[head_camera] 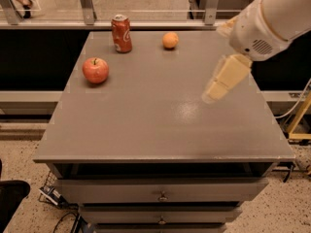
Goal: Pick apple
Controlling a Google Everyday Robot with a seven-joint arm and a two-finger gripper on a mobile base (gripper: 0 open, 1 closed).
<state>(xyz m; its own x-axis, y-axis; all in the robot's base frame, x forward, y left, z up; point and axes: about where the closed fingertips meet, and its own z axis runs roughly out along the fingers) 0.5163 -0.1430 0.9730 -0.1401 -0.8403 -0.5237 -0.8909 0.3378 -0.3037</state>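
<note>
The gripper (pixel 214 92) is hanging above the right side of the grey cabinet top (pixel 146 130), angled down and to the left from the bulky white arm (pixel 272 18) that is reaching in from the upper right corner. From where I am standing it is showing as two pale cream fingers spread wide apart, so I can tell that it is open; it is carrying nothing and is touching nothing. Beyond it, near the far edge, a small orange (pixel 170 40) is sitting by itself, and further left a red soda can (pixel 121 33) is standing upright. The apple (pixel 95 70) is resting on the far left part of the top, stem up, just in front of the can and apart from it, well away from the gripper, with bare surface lying between the two. Below, the drawers (pixel 163 193) are sitting shut. As I am judging it, the pick is only beginning: the whole crossing to the apple, the lowering around it, the closing and the lifting are all left to do.
</note>
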